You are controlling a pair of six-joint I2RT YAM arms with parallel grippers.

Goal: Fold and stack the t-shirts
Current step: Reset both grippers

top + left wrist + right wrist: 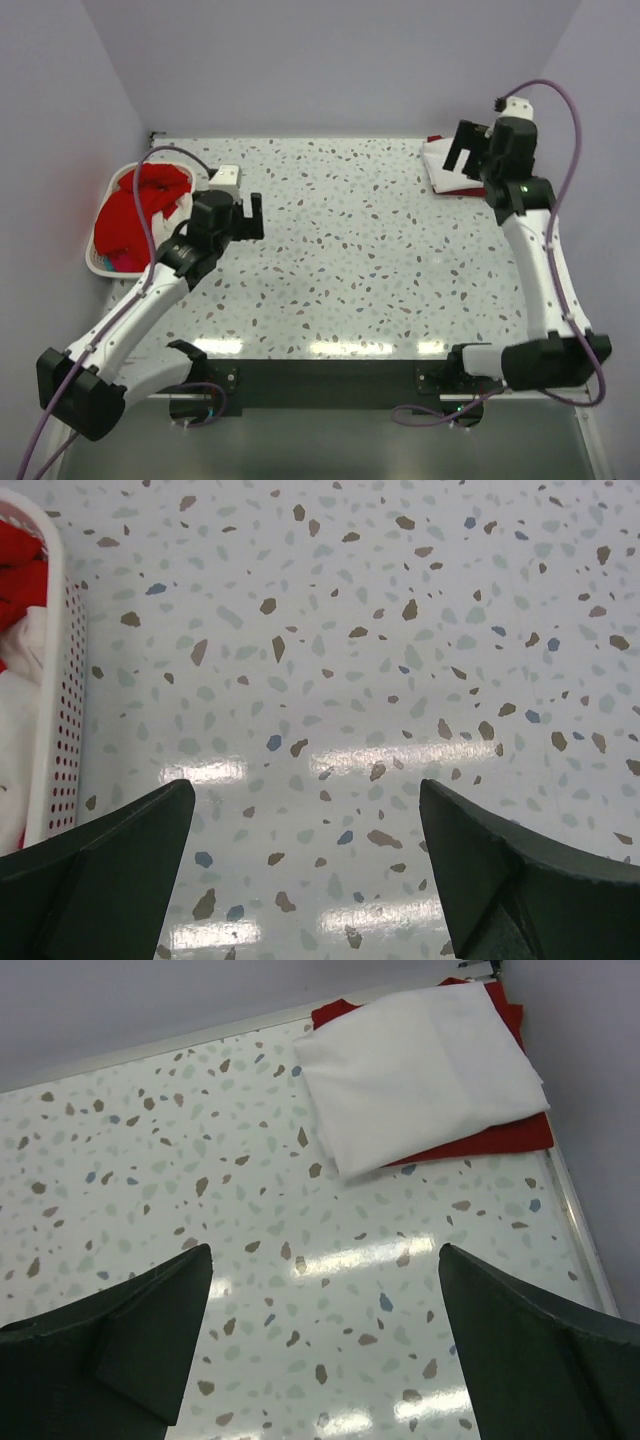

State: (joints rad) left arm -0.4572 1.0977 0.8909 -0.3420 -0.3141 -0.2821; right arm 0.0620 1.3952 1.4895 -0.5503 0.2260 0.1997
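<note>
The pale speckled terrazzo table (340,260) takes up most of the scene, its middle left bare, apparently as the working space for folding. At its left edge sits the white oval perforated plastic basket (105,268), which serves as the supply: a loose heap of bright red t-shirts (135,215) fills it, and the left wrist view shows some white cloth (15,730) lying inside its wall too. In the far right corner a folded white t-shirt (420,1070) lies squarely on top of a folded red t-shirt (500,1138), whose edges show around it; this looks like the finished stack, tucked away so it does not get in the way. The left gripper (250,215) hangs just beside the basket over bare table, jaws spread wide and holding nothing, probably placed to reach in for the next shirt. The right gripper (465,160) hovers near the stack, equally released and empty, with the folded pair just ahead of its fingers. By my reckoning two shirts are done and the basket heap remains
</note>
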